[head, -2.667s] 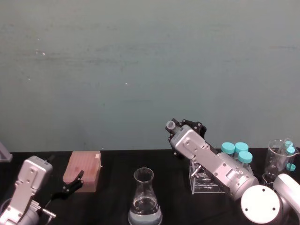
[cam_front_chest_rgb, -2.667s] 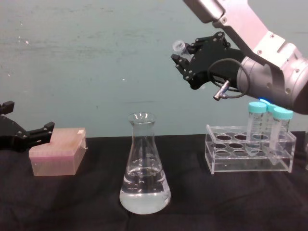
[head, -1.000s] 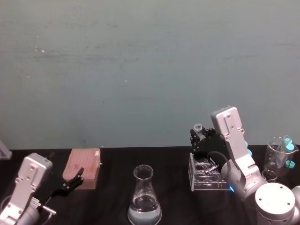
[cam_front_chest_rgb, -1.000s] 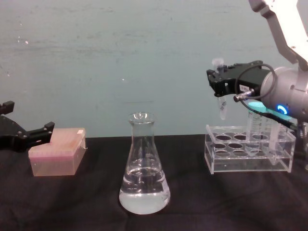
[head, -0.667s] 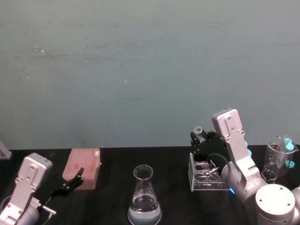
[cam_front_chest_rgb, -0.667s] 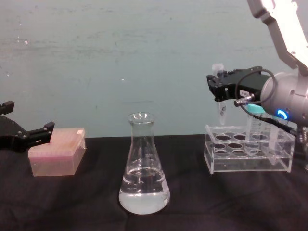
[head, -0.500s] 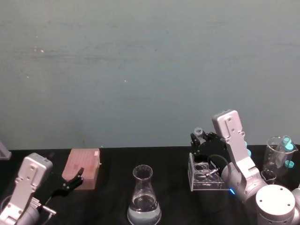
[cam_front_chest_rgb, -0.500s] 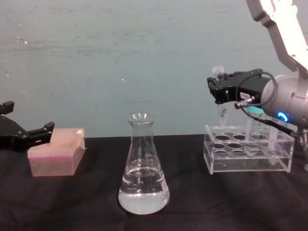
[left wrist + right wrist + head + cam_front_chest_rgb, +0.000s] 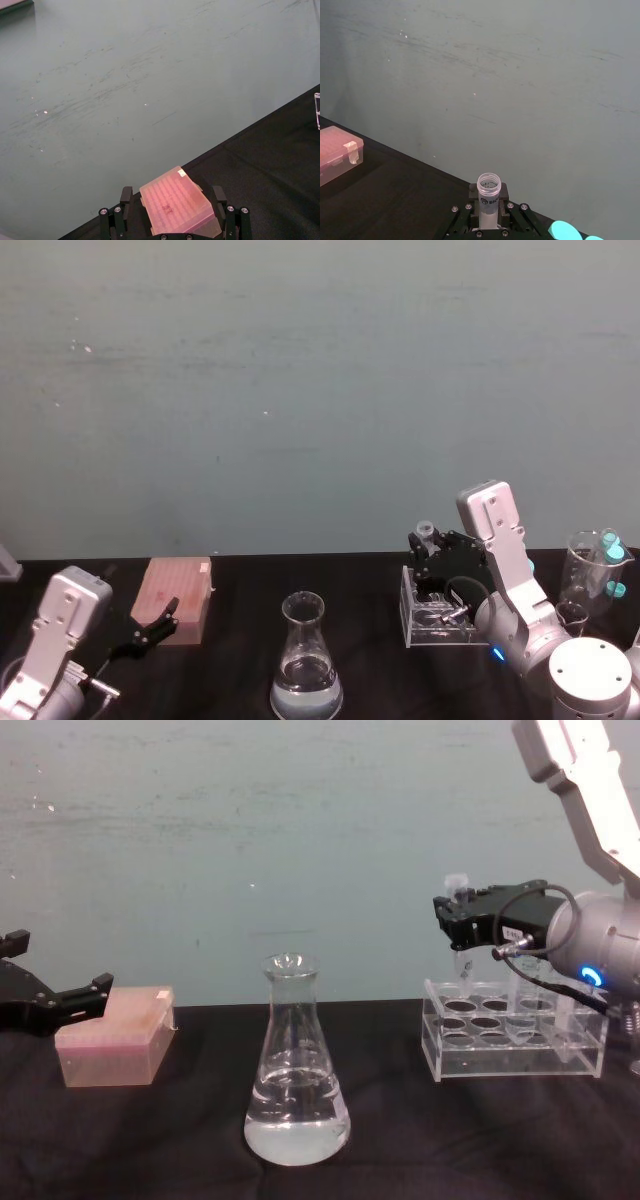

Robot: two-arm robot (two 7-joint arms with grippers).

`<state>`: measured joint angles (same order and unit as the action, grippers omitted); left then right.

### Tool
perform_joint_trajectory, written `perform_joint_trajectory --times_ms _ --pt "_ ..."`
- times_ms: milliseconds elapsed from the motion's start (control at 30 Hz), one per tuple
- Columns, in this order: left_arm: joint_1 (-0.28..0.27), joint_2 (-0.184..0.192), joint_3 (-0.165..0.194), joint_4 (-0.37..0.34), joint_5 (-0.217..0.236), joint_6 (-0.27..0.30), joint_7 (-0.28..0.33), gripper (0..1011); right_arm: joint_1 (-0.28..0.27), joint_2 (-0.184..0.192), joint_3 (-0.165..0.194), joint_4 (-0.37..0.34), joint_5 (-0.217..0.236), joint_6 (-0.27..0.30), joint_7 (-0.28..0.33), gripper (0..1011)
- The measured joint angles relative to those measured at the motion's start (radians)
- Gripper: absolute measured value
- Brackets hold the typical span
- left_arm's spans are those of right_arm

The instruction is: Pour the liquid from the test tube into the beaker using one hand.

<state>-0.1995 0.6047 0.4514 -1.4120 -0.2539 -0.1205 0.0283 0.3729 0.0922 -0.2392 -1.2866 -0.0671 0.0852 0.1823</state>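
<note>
Black cloth covered the desk [image 9: 420,1140], w/ a plain teal wall behind. Largest item on it was the beaker [image 9: 296,1070] – a clear glass conical flask standing upright near the middle front, clear liquid [image 9: 297,1130] pooled in its wide base. To the robot's right sat a clear acrylic rack [image 9: 512,1042], teal-capped tubes [image 9: 606,545] showing past its far end in the head view. A pink tip box [image 9: 112,1036] lay at the left, well apart from the flask.

Right tool [image 9: 462,920] hung above the rack's near-left corner, pinching the test tube [image 9: 461,935] upright – conical tip pointing down just over the rack's holes, open rim [image 9: 488,183] clear above the fingers in the right wrist view. Can't tell whether any liquid remained inside.

Left tool [image 9: 58,1000] hovered by the pink box, fingers [image 9: 124,199] spread either side of it, nothing gripped.
</note>
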Motion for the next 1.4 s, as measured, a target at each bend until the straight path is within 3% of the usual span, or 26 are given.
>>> perform_joint_trajectory --times_ms 1400 --pt "0.000 0.000 0.000 0.000 0.000 0.000 0.000 1000 0.033 0.029 -0.008 0.095 0.094 -0.036 0.060 221"
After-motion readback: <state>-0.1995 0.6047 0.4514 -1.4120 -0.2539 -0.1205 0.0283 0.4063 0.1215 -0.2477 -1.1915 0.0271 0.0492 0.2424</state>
